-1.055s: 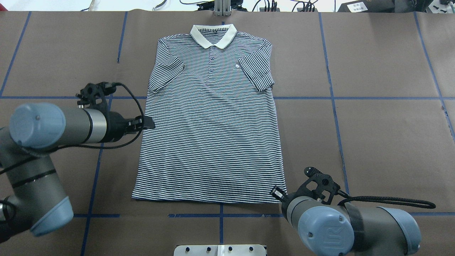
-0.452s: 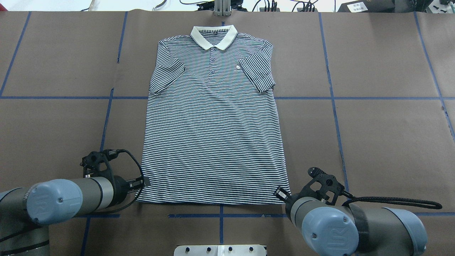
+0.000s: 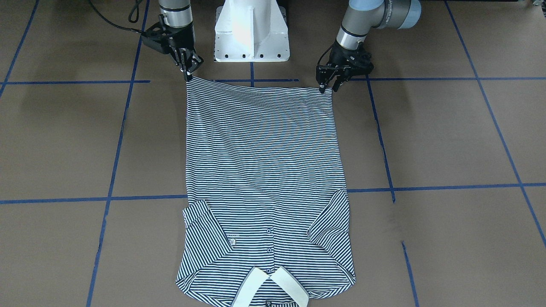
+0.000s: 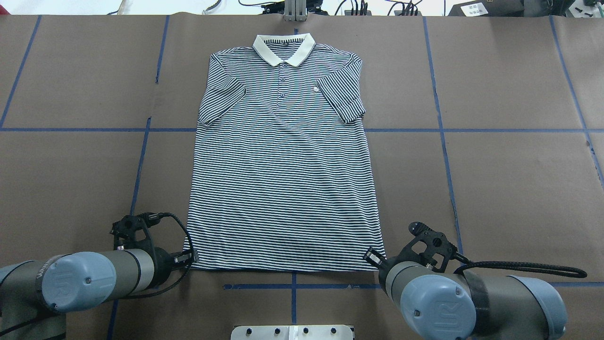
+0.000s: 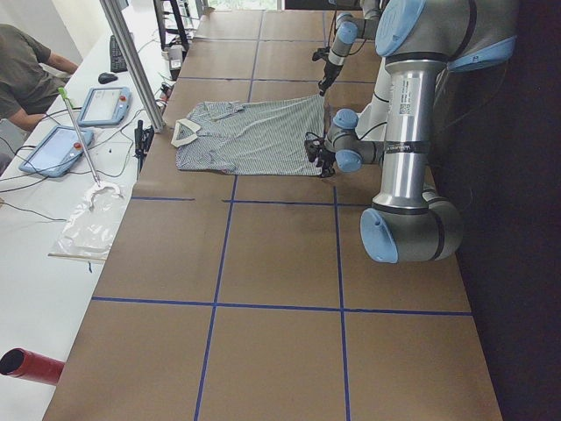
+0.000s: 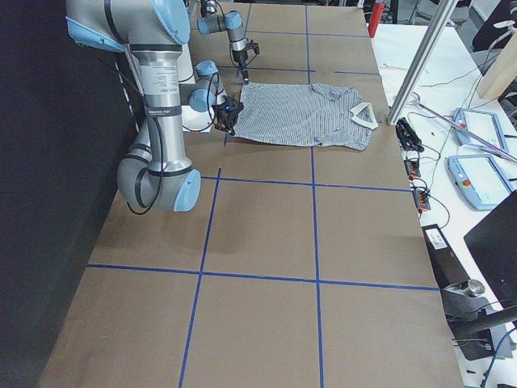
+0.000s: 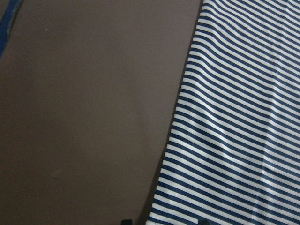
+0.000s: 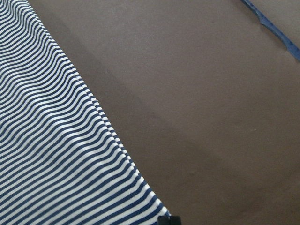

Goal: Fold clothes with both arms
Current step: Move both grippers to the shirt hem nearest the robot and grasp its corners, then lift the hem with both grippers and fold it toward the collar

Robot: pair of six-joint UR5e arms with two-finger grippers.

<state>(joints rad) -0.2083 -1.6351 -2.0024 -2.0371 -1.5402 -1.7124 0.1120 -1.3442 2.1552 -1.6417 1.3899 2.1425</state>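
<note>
Mostly hidden overhead, the right hand (image 3: 187, 77) pinches a polo shirt (image 3: 260, 162) corner; the left hand (image 3: 327, 88), spread, straddles another.

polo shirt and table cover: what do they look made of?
Polo shirt: thin soft knit, probably cotton or a blend. It is matte and lies limp with slight ripples. Table cover: matte brown sheet, likely kraft paper, flat with no sheen. Blue lines: look like tape, with ragged ends.

Robotics lab, I'd say: robot arms (image 4: 439, 307) at a paper-covered worktop (image 4: 519, 198) with blue tape grid (image 4: 519, 130), teach pendants (image 5: 102, 105) and keyboard (image 5: 117, 54) on side worktop (image 5: 35, 237), aluminium post (image 5: 133, 61), person (image 5: 22, 74) seated there.
</note>
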